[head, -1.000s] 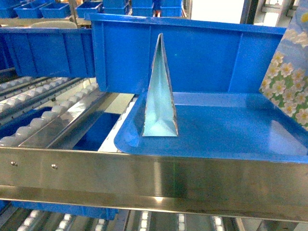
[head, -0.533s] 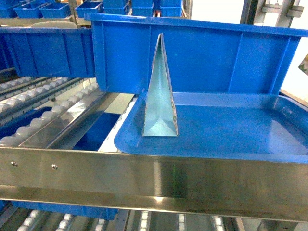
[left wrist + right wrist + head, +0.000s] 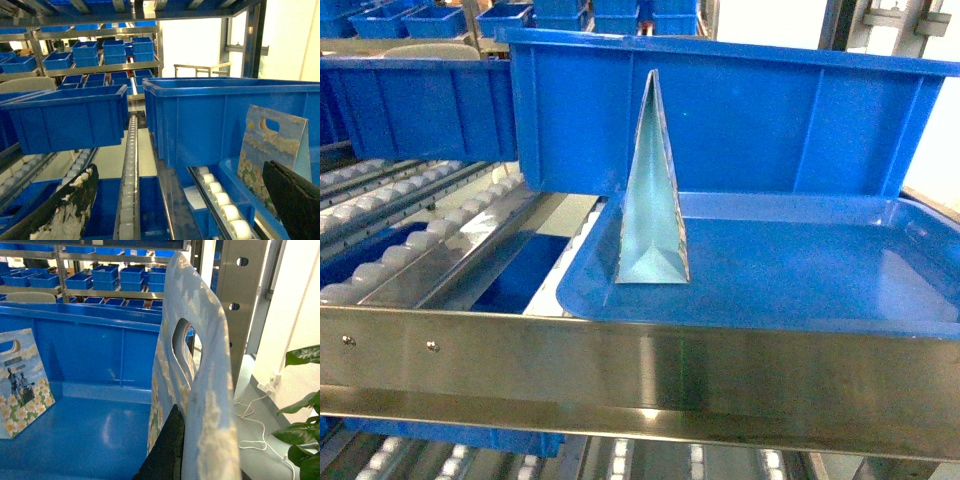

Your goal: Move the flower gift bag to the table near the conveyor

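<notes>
Warehouse racking of blue bins (image 3: 70,122) flanks the conveyor (image 3: 410,250). Right fingers (image 3: 167,452) are clamped on the flower gift bag (image 3: 200,365), carried upright clear of the blue tray (image 3: 90,425), where a second bag (image 3: 652,190) stands. Left fingers (image 3: 65,210) spread, empty

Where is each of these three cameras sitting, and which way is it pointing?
Head: on the robot, looking forward and down over a steel rail into a blue tray where a gift bag stands edge-on; no arm shows.
Left wrist: low among the rollers, facing the blue bins; two dark fingers frame it.
Right wrist: right of the tray, facing left; a held bag fills it above a dark finger.
Shared: all show the standing bag.
</notes>
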Motion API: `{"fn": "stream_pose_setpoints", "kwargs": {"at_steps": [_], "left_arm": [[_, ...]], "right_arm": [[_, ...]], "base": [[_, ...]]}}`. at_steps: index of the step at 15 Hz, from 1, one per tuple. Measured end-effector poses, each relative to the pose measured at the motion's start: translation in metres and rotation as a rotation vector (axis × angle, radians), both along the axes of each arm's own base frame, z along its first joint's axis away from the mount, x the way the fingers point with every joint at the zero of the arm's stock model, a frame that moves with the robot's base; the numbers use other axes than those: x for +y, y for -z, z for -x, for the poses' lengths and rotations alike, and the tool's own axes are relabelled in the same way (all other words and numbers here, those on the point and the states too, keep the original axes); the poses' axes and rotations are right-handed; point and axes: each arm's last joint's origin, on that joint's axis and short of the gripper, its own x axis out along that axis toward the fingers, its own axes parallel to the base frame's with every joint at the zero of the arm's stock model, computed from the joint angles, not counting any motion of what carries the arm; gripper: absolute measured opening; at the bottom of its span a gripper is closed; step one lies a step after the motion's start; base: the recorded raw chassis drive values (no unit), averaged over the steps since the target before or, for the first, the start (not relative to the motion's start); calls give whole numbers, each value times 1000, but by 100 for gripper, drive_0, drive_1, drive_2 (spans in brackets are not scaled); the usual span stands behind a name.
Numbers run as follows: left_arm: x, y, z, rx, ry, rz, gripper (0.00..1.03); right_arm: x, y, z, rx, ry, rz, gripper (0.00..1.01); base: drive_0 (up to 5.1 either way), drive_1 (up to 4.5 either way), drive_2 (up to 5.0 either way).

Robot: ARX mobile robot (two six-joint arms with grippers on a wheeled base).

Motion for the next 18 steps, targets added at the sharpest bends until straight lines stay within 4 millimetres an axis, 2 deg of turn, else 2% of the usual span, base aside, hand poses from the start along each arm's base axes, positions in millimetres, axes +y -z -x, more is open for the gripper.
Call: {"fn": "stream_pose_setpoints", "kwargs": {"at_steps": [2, 8, 9, 14, 16, 18], "left_arm": [[0, 0, 0, 0, 0, 0, 98], [-2, 1, -4, 10, 8, 0, 98], [-3, -3, -9, 13, 11, 1, 98], [-25, -44, -50, -45, 54, 10, 98], [-40, -51, -66, -28, 77, 7, 98], [-63, -50, -75, 11, 83, 5, 98]], "right_arm": [[0, 7, 7, 7, -5, 8, 2], [0, 7, 7, 6, -4, 15, 2], [0, 7, 7, 6, -4, 15, 2], [0, 7, 7, 6, -5, 15, 2], [0, 7, 7, 6, -5, 15, 2], [0, 7, 7, 6, -5, 15, 2]], "base": [[0, 0, 0], [0, 0, 0], [0, 0, 0], [0, 0, 0], [0, 0, 0], [0, 0, 0]]}}
